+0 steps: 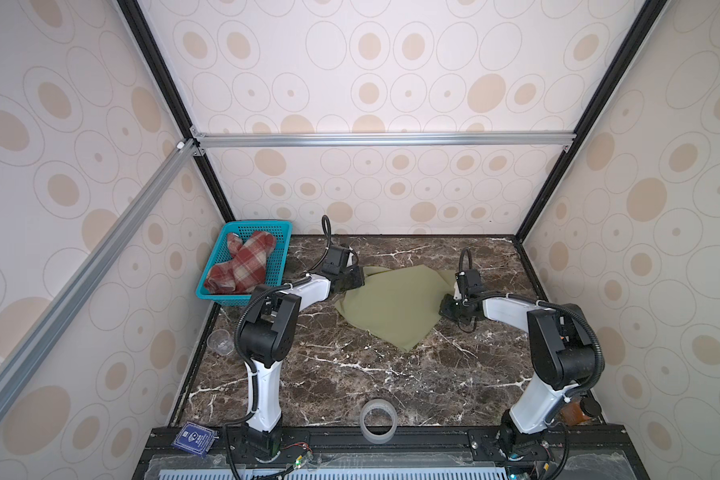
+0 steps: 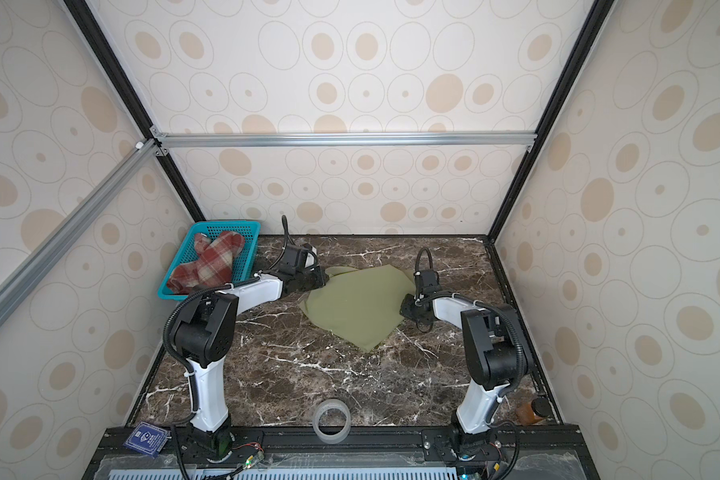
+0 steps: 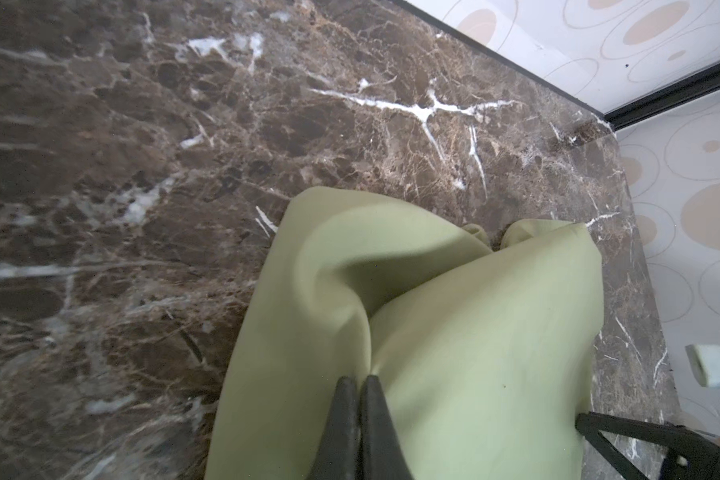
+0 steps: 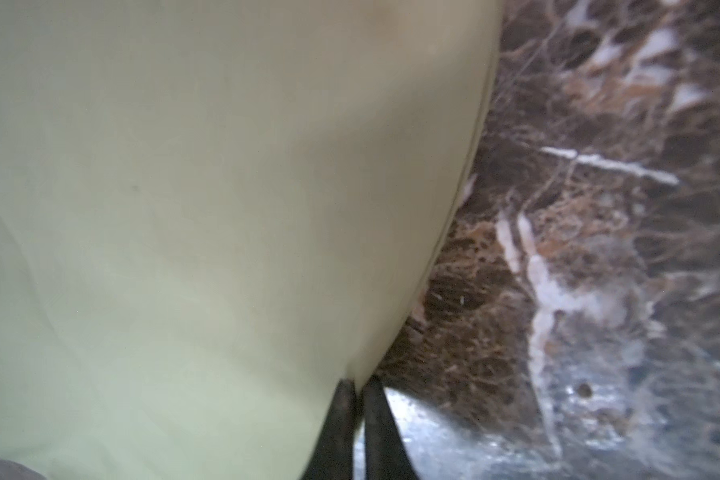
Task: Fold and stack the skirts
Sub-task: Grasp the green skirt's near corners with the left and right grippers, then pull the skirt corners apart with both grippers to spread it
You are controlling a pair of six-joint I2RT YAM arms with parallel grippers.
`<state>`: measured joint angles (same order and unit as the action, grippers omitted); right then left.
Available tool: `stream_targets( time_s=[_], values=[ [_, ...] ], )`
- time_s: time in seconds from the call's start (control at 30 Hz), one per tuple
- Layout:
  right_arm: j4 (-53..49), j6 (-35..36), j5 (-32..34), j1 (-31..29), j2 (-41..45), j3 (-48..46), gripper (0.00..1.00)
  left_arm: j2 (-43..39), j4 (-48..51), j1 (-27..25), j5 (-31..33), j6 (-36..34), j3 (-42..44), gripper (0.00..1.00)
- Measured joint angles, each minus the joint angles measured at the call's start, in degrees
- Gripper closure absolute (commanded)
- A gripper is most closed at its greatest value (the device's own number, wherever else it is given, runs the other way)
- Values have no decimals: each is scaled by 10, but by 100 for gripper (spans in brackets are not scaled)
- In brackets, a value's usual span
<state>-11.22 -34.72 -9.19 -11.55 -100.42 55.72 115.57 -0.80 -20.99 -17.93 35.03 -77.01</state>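
At the near edge of the dark marble table (image 1: 350,374) stands a roll of clear tape (image 1: 377,420), on its side, about in the middle. To its left, a small blue card (image 1: 194,436) lies on the black frame beside the base of the left arm. At the near right corner a brown jar (image 1: 580,409) with a dark lid is partly hidden behind the right arm. A little farther, a clear plastic cup (image 1: 221,341) stands by the left edge of the table.

In the middle of the table lies the olive-green skirt (image 1: 391,307), spread out but not flat, with one pointed corner toward the near side. The two arms reach to it from both sides.

The right gripper (image 4: 359,384) is at the right edge of this skirt. In the right wrist view its two dark fingers are almost together and they are closing on the hem of the cloth, which rises away from them over the marble.

The left gripper (image 3: 360,380) is at the far left part of the same skirt. In the left wrist view its fingers are closed tightly, and they pinch a raised fold of the green cloth.

Farthest, in the far left corner, stands the teal mesh basket (image 1: 262,228). The red-and-cream plaid skirt (image 1: 242,264) lies crumpled inside it, well apart from both grippers.
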Motion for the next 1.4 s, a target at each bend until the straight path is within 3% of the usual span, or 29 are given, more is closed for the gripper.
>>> stream_targets(
  time_s=[0.27, 0.57, 0.6, 0.63, 0.67, 0.8, 1.13, 1.4],
  values=[
    [-42, 27, 10, 0, 7, 57, 100, -16, -25, 18, -4, 11, 50, 100],
    [-84, 72, 10, 7, 17, 156, 100, -112, -35, 43, -22, 31, 127, 100],
    [-89, 76, 9, 7, 17, 165, 90, -120, -38, 43, -23, 32, 132, 100],
    [-93, 81, 7, 7, 15, 176, 74, -127, -40, 43, -24, 32, 139, 91],
    [-97, 85, 7, 8, 12, 187, 64, -131, -43, 43, -24, 33, 144, 75],
    [-106, 90, 11, 12, 8, 197, 50, -143, -39, 49, -17, 34, 165, 58],
    [-114, 80, 8, 2, 53, 83, 49, -224, 40, 54, 9, 19, 218, 56],
    [-124, 61, 8, -70, 112, 20, 51, -280, 105, 54, 14, 13, 291, 60]
  ],
)
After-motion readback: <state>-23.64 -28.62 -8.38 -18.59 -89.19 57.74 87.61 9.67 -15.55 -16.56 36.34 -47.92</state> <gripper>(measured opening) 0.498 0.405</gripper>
